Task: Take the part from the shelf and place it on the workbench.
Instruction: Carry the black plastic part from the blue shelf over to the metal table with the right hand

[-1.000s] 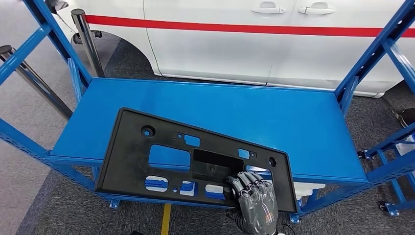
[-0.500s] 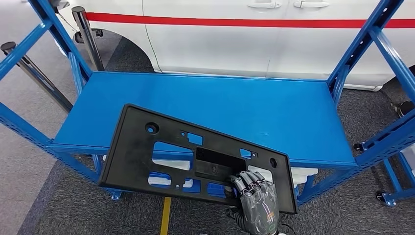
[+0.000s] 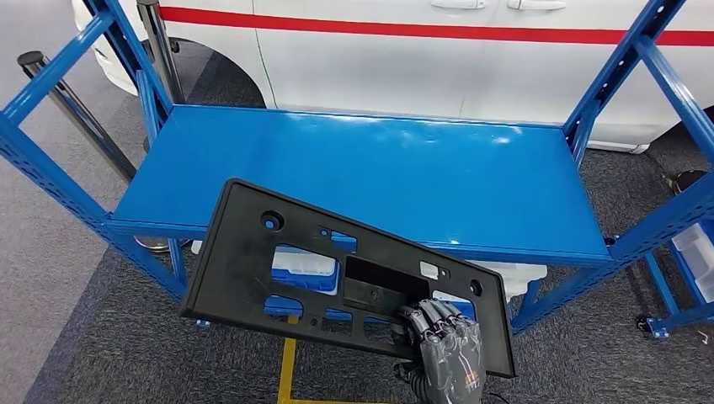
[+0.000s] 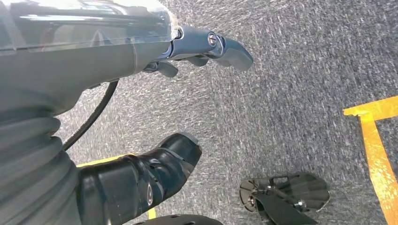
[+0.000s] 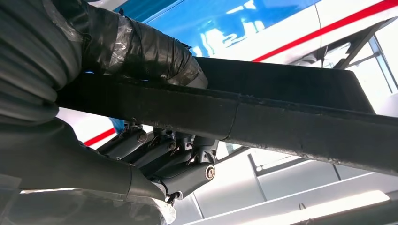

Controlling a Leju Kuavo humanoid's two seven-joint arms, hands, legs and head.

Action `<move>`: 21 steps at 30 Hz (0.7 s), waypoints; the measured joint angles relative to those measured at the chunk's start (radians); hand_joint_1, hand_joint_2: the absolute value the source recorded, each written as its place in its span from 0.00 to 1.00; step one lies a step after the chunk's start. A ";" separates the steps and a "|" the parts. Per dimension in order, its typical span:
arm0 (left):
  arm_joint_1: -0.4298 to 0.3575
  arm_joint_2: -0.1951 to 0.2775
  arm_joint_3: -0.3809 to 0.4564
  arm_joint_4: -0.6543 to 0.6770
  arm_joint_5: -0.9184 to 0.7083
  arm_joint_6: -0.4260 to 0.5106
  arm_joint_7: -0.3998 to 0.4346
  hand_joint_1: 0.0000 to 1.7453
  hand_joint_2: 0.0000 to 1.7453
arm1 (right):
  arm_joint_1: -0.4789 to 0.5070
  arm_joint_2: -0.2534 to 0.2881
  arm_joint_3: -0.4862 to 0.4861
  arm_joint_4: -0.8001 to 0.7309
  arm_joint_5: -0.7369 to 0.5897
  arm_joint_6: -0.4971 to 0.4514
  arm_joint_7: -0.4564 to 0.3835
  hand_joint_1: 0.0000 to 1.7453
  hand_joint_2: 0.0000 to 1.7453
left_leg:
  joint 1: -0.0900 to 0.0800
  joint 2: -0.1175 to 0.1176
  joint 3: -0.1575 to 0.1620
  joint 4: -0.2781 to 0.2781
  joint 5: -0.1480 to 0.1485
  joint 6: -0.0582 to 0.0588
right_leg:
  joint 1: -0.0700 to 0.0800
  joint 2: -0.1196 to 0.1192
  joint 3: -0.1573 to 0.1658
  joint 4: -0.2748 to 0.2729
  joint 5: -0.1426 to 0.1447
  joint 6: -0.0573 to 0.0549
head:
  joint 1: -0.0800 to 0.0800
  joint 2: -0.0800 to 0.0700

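The part is a flat black plastic plate [image 3: 278, 269] with several cut-outs and holes. My right hand [image 3: 444, 347] grips its near edge, fingers curled over the top, and holds it tilted in the air in front of the blue shelf [image 3: 362, 172]. From underneath, the right wrist view has the plate's edge [image 5: 281, 124] clamped between the thumb and the fingers [image 5: 185, 161]. My left hand [image 4: 197, 47] hangs over the grey floor, fingers curled in a little, with nothing in it.
Blue uprights [image 3: 627, 63] frame the shelf on both sides. A white vehicle with a red stripe [image 3: 404, 50] stands behind it. White bins [image 3: 307, 269] sit under the shelf. Grey carpet with a yellow line [image 3: 286, 374] lies below. A post [image 3: 76, 105] stands at the left.
The plate still hangs in front of the shelf edge. The whole view has shifted, so the camera moved back.
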 joint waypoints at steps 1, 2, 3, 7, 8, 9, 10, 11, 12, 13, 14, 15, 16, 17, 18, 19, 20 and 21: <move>0.000 -0.001 0.000 0.000 0.000 0.000 0.000 0.00 1.00 | -0.001 0.000 0.000 -0.001 -0.001 0.000 0.000 1.00 1.00 | -0.001 0.000 -0.003 0.002 0.005 -0.006 | 0.003 0.000 0.013 -0.027 -0.002 -0.006 | 0.000 0.000; 0.000 -0.002 0.000 0.000 0.000 -0.001 -0.001 0.00 1.00 | -0.001 0.000 -0.001 -0.001 -0.001 0.000 0.000 1.00 1.00 | -0.002 0.000 -0.005 0.001 0.011 -0.012 | 0.006 0.000 0.012 -0.032 0.001 -0.011 | 0.000 0.000; 0.000 -0.002 0.000 0.000 0.001 -0.001 -0.001 0.00 1.00 | -0.001 0.000 -0.001 -0.001 -0.001 0.000 0.000 1.00 1.00 | -0.003 -0.001 -0.006 0.001 0.016 -0.019 | 0.004 0.000 0.006 -0.034 0.008 -0.018 | 0.000 0.000; 0.001 -0.003 0.000 0.000 0.001 -0.001 -0.001 0.00 1.00 | -0.003 0.000 -0.002 -0.001 -0.002 0.000 0.001 1.00 1.00 | 0.001 -0.006 -0.051 0.112 -0.091 -0.037 | -0.005 -0.007 -0.027 -0.044 0.044 -0.049 | -0.002 0.000; 0.002 -0.003 0.000 0.000 0.001 -0.001 0.000 0.00 1.00 | -0.003 0.001 -0.002 -0.001 -0.003 0.000 0.001 1.00 1.00 | 0.003 -0.007 -0.069 0.174 -0.137 -0.040 | -0.004 -0.007 -0.040 -0.043 0.052 -0.051 | -0.003 0.000; 0.002 -0.003 0.001 0.000 0.001 -0.001 0.000 0.00 1.00 | -0.003 0.000 -0.003 -0.001 -0.004 0.000 0.001 1.00 1.00 | 0.004 -0.007 -0.081 0.231 -0.167 -0.043 | -0.004 -0.007 -0.052 -0.042 0.061 -0.051 | -0.003 0.000; 0.002 -0.003 0.001 0.000 0.002 -0.001 -0.001 0.00 1.00 | -0.003 0.000 -0.003 -0.001 -0.004 0.000 0.001 1.00 1.00 | 0.005 -0.007 -0.083 0.268 -0.176 -0.046 | -0.004 -0.008 -0.064 -0.040 0.069 -0.050 | -0.003 0.000; 0.002 -0.003 0.001 0.000 0.002 -0.001 -0.001 0.00 1.00 | -0.003 0.000 -0.003 -0.001 -0.004 0.000 0.000 1.00 1.00 | 0.007 -0.006 -0.070 0.272 -0.165 -0.048 | -0.004 -0.008 -0.076 -0.037 0.076 -0.048 | -0.003 0.000; 0.002 -0.003 0.001 0.000 0.003 -0.001 -0.001 0.00 1.00 | -0.002 0.001 -0.004 -0.001 -0.004 0.000 -0.001 1.00 1.00 | 0.008 -0.006 -0.039 0.239 -0.137 -0.048 | -0.005 -0.008 -0.087 -0.032 0.082 -0.045 | -0.003 0.000; 0.001 -0.003 0.001 0.000 0.004 -0.001 -0.001 0.00 1.00 | -0.002 0.002 -0.006 -0.001 -0.005 0.000 -0.003 1.00 1.00 | 0.010 -0.007 0.009 0.173 -0.109 -0.048 | -0.006 -0.008 -0.097 -0.026 0.087 -0.041 | -0.003 0.000; 0.000 -0.003 0.001 0.000 0.006 -0.001 -0.001 0.00 1.00 | -0.001 0.003 -0.008 -0.002 -0.006 0.000 -0.006 1.00 1.00 | 0.009 -0.007 0.061 0.096 -0.094 -0.047 | -0.005 -0.008 -0.107 -0.020 0.092 -0.037 | -0.003 0.000; -0.001 -0.003 0.001 0.000 0.007 0.000 -0.001 0.00 1.00 | 0.000 0.005 -0.012 -0.004 -0.007 0.000 -0.009 1.00 1.00 | 0.008 -0.009 0.100 0.033 -0.088 -0.043 | -0.005 -0.008 -0.114 -0.015 0.097 -0.031 | -0.002 0.000; -0.002 -0.003 0.002 0.000 0.009 0.000 -0.001 0.00 1.00 | 0.001 0.007 -0.017 -0.007 -0.008 0.000 -0.013 1.00 1.00 | 0.006 -0.010 0.122 -0.009 -0.090 -0.039 | -0.004 -0.008 -0.118 -0.012 0.102 -0.025 | -0.002 0.000; -0.002 -0.003 0.002 0.000 0.009 0.000 -0.001 0.00 1.00 | 0.002 0.009 -0.022 -0.010 -0.008 0.000 -0.017 1.00 1.00 | 0.003 -0.011 0.126 -0.023 -0.094 -0.034 | -0.003 -0.008 -0.120 -0.012 0.109 -0.019 | -0.002 0.000; -0.001 -0.003 0.003 0.000 0.010 0.000 0.000 0.00 1.00 | 0.003 0.010 -0.026 -0.013 -0.010 0.000 -0.021 1.00 1.00 | 0.002 -0.012 0.120 -0.024 -0.090 -0.027 | -0.003 -0.008 -0.121 -0.013 0.116 -0.013 | -0.001 0.000; -0.001 -0.003 0.003 0.000 0.010 0.000 0.000 0.00 1.00 | 0.005 0.012 -0.031 -0.016 -0.012 0.000 -0.025 1.00 1.00 | 0.003 -0.010 0.114 -0.026 -0.083 -0.020 | -0.005 -0.007 -0.122 -0.012 0.118 -0.007 | -0.001 0.000; -0.001 -0.003 0.004 0.000 0.010 0.000 0.001 0.00 1.00 | 0.006 0.013 -0.037 -0.018 -0.014 0.000 -0.028 1.00 1.00 | 0.004 -0.008 0.107 -0.026 -0.075 -0.011 | -0.005 -0.005 -0.128 -0.003 0.106 -0.002 | -0.001 0.000; -0.001 -0.003 0.004 0.000 0.010 0.000 0.001 0.00 1.00 | 0.008 0.015 -0.042 -0.019 -0.016 0.000 -0.032 1.00 1.00 | 0.006 -0.005 0.099 -0.028 -0.065 -0.001 | -0.006 -0.004 -0.138 0.021 0.079 0.002 | -0.001 0.000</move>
